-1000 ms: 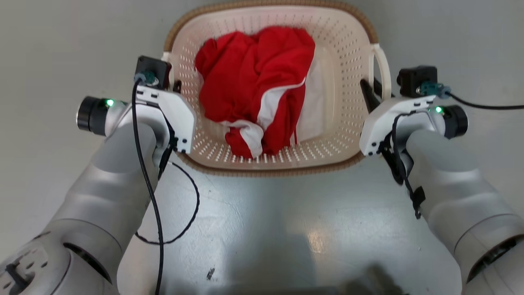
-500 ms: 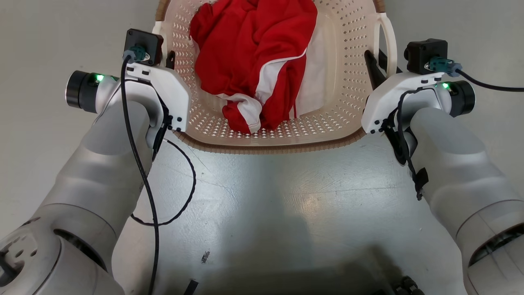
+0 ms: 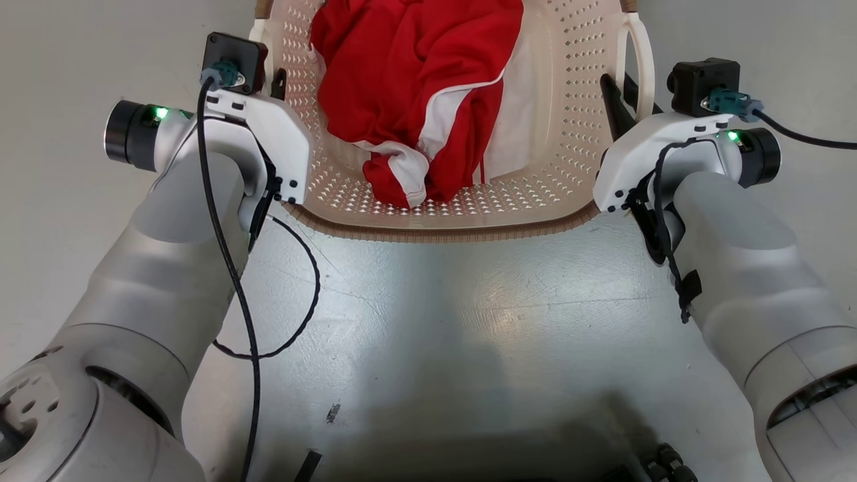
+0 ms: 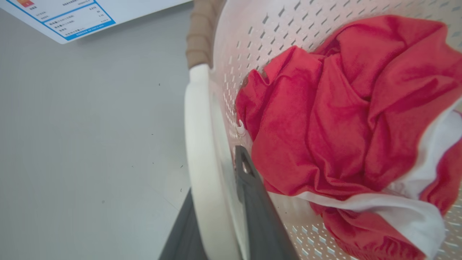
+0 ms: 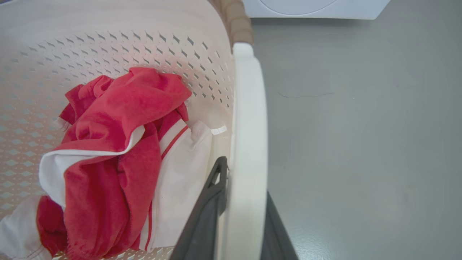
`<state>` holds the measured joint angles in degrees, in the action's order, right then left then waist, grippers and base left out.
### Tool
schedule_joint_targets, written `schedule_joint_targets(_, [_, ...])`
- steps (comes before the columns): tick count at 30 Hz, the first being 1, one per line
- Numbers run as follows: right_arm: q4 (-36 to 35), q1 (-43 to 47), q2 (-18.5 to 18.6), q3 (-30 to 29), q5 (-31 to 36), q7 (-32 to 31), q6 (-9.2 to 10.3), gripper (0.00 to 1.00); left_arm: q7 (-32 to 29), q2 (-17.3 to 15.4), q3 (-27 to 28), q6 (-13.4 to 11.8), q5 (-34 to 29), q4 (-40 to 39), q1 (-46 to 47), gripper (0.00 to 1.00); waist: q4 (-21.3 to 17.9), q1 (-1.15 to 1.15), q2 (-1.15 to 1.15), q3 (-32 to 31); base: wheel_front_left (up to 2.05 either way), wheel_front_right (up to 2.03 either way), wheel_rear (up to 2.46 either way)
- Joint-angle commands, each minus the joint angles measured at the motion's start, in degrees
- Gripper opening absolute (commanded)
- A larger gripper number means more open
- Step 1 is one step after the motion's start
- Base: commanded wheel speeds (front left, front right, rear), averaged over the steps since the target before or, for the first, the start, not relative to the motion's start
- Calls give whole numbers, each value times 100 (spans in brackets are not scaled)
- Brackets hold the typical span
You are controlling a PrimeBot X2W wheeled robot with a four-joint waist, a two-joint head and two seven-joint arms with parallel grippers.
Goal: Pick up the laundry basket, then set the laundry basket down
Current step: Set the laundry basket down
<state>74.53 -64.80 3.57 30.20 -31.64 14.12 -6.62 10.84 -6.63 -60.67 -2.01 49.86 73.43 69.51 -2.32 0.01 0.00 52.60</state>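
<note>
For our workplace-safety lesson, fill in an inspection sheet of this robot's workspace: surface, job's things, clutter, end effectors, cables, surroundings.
Surface: grey floor, scuffed and shiny.
Job's things: laundry basket in front of the robot, red and white garment inside it.
Clutter: small dark scrap on the floor.
End effectors: left end effector shut on the basket's left handle; right end effector shut on the right handle; each has one finger inside the loop and one outside.
Cables: black cable hangs loose along the left arm; second black cable runs off from the right wrist.
Surroundings: white appliance beyond the basket; printed label on a white panel.
</note>
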Motion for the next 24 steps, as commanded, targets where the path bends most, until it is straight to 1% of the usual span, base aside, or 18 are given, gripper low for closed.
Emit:
schedule_joint_targets(1, [-105, 253, -67, 56, 142, 87, -87, 0, 10, -176, -23, -9, -113, 20, 67, 0, 4, 0, 0, 10, 0, 0, 0])
schedule_joint_targets(5, [-125, 294, -68, -32, 229, 87, -87, 0, -14, -169, -30, -23, -97, 27, 76, 0, 15, 0, 0, 43, 0, 0, 0])
schedule_joint_targets(6, [-121, 290, -68, -61, 266, 87, -87, 7, -43, -167, -24, -33, -82, 28, 73, 0, 17, 0, 0, 49, 0, 0, 0])
schedule_joint_targets(7, [-115, 288, -68, -94, 311, 87, -87, 39, -97, -163, -10, -60, -57, 31, 64, 0, 19, 0, 0, 54, 0, 0, 0])
schedule_joint_targets(8, [-109, 275, -68, -141, 365, 87, -87, 92, -137, -162, 3, -86, -37, 33, 59, 0, 20, 0, 0, 61, 0, 0, 0])
schedule_joint_targets(9, [-103, 257, -68, -204, 431, 87, -87, 100, -147, -161, 38, -125, 2, 34, 56, 30, 20, 0, 0, 69, 0, 0, 0])
schedule_joint_targets(10, [-97, 255, -68, -265, 490, 87, -87, 100, -123, -160, 51, -170, 14, 35, 57, 83, 24, 0, 0, 77, 0, 0, 0])
schedule_joint_targets(11, [-91, 259, -68, -325, 547, 87, -87, 100, -111, -160, 48, -213, 11, 36, 54, 100, 28, 0, 0, 83, 0, 0, 0])
schedule_joint_targets(14, [-87, 294, -68, -493, 675, 87, -87, 100, -84, -151, 98, -322, 67, 39, 29, 100, 40, 0, 0, 80, 0, 0, 0])
schedule_joint_targets(18, [-158, 383, -68, -719, 856, 87, -87, 100, -89, -112, 112, -357, 105, 42, -8, 100, 58, 0, 0, 38, 0, 0, 0])
schedule_joint_targets(24, [-574, 638, -53, -1227, 1229, 87, -87, 100, -74, -105, 143, -402, 175, 45, -133, 100, 50, 0, 0, -172, 0, 0, 0])
